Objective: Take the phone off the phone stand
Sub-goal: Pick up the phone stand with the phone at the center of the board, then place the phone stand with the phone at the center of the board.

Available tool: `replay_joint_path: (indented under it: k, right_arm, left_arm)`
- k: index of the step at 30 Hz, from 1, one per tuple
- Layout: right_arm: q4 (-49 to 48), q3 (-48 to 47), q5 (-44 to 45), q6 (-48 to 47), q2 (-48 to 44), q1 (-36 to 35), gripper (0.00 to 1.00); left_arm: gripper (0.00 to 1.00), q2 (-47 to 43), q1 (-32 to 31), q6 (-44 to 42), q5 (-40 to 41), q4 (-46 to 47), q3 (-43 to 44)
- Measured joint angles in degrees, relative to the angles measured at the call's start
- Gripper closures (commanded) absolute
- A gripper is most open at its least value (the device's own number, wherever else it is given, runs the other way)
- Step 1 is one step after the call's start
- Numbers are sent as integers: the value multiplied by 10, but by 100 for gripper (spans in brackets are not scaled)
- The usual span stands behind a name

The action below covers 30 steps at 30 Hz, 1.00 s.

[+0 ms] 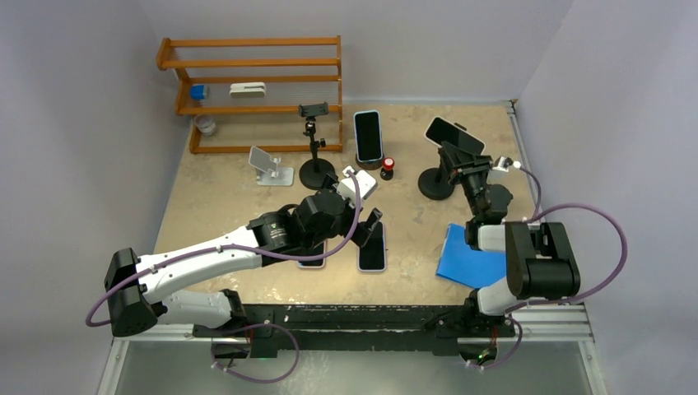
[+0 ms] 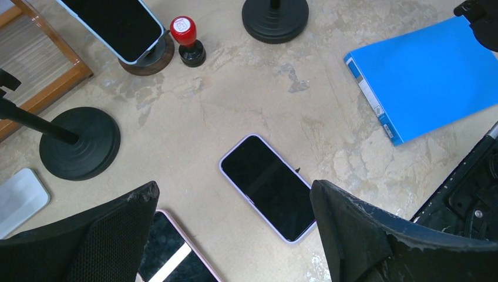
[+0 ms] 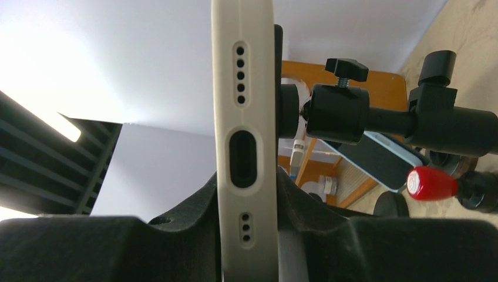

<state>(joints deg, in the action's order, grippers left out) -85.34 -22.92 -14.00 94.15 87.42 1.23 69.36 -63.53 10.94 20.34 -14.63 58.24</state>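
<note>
Two grippers: right gripper (image 3: 246, 226) clamped on phone (image 3: 244, 117) in phone stand (image 1: 434, 183); left gripper (image 2: 235, 194) wide open, empty, left of phone stand.

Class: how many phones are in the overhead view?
4: a clamped phone in the right gripper; a blue-cased phone on the back stand; two flat phones by the left gripper, one partly covered.

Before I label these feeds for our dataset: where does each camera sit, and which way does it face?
Top external: above and behind the robot, looking down at the table; left arm and right arm show.
Left wrist: looks down on a flat phone; left jaws open at the bottom.
Right wrist: faces the mounted phone end-on, plus stand; right jaws shut on it.
Shared: red stamp in both wrist views.
</note>
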Motion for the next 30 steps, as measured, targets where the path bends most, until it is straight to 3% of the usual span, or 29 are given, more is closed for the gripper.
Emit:
replay_joint_path:
  k: [20, 30]
  right_arm:
    - [114, 93, 84, -31, -252, -124, 100]
    - [161, 131, 120, -31, -277, -178, 100]
  left_arm:
    - [1, 1, -1, 4, -6, -1, 0]
    - [1, 1, -3, 4, -3, -1, 0]
